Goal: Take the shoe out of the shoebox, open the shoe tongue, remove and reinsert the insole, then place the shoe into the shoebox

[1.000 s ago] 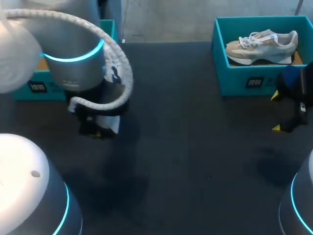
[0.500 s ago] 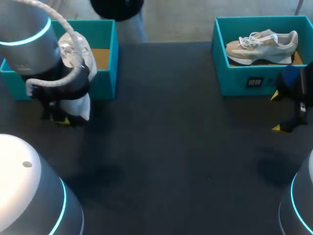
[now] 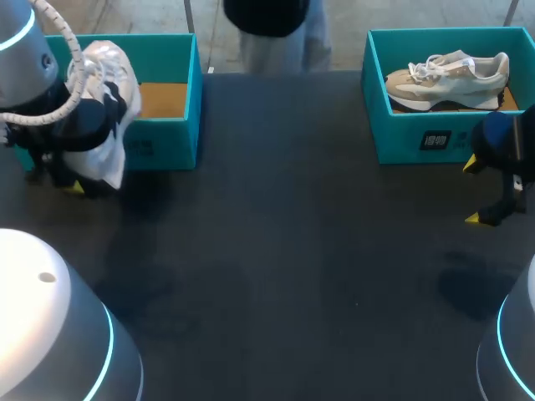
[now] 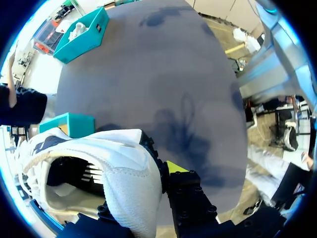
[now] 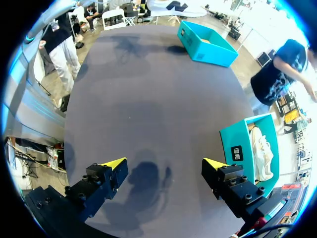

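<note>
The dark table (image 3: 318, 251) is lying mostly bare. At the frame's upper left, the left gripper (image 3: 73, 185) is clamping the white sneaker (image 3: 109, 125) by its heel, just in front of the teal shoebox (image 3: 171, 117). The sneaker is out, its mouth gaping. The insole work is looking finished, and boxing is remaining. The right gripper (image 5: 163, 164) is idling wide open and empty.

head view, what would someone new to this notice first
The white shoe clamped in the left gripper stands out first, held beside the left teal shoebox at the table's far left. Next comes the beige sneaker lying in the right teal shoebox at the far right. The right gripper hangs open and empty just in front of that box.
</note>
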`<state>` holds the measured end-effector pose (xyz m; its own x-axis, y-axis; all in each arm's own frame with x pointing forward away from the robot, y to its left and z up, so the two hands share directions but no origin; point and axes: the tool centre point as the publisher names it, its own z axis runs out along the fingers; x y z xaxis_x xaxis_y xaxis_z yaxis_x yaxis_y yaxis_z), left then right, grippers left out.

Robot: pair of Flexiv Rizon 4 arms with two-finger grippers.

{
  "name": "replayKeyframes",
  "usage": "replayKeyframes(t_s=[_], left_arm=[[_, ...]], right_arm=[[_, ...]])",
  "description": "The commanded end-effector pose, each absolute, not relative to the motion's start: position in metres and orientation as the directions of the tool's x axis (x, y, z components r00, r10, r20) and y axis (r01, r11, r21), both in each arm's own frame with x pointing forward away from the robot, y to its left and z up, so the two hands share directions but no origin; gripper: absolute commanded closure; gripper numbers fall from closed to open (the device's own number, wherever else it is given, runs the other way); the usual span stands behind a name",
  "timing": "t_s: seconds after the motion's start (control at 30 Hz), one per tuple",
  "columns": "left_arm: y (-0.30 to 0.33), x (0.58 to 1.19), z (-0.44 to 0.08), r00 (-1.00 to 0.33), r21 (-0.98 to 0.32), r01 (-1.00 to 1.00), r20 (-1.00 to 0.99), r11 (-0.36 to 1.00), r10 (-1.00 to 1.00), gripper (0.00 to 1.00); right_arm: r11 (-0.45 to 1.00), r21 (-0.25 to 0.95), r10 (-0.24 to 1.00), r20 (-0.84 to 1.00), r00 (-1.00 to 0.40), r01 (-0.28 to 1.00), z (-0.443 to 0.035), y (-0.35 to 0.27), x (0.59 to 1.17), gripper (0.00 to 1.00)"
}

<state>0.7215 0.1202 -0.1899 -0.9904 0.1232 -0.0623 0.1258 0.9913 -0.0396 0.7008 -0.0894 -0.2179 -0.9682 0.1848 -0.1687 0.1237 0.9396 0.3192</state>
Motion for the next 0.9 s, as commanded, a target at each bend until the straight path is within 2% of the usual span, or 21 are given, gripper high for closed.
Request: replayKeyframes(t_s=[0.03, 0.47, 0.9], left_arm=[[0.129, 0.738, -0.189, -0.987, -0.022, 0.150, -0.064, 0.988, 0.149, 1.00], [0.180, 0.788, -0.191, -0.987, -0.017, 0.158, -0.048, 0.987, 0.157, 1.00], [0.249, 0.837, -0.194, -0.998, -0.028, 0.063, -0.019, 0.998, 0.063, 1.00]], right_arm=[[0.940, 0.317, 0.186, -0.170, -0.968, 0.125, -0.219, -0.089, 0.700, 0.00], [0.940, 0.317, 0.186, -0.170, -0.968, 0.125, -0.219, -0.089, 0.700, 0.00], [0.940, 0.317, 0.186, -0.170, -0.968, 0.125, -0.219, -0.089, 0.700, 0.00]])
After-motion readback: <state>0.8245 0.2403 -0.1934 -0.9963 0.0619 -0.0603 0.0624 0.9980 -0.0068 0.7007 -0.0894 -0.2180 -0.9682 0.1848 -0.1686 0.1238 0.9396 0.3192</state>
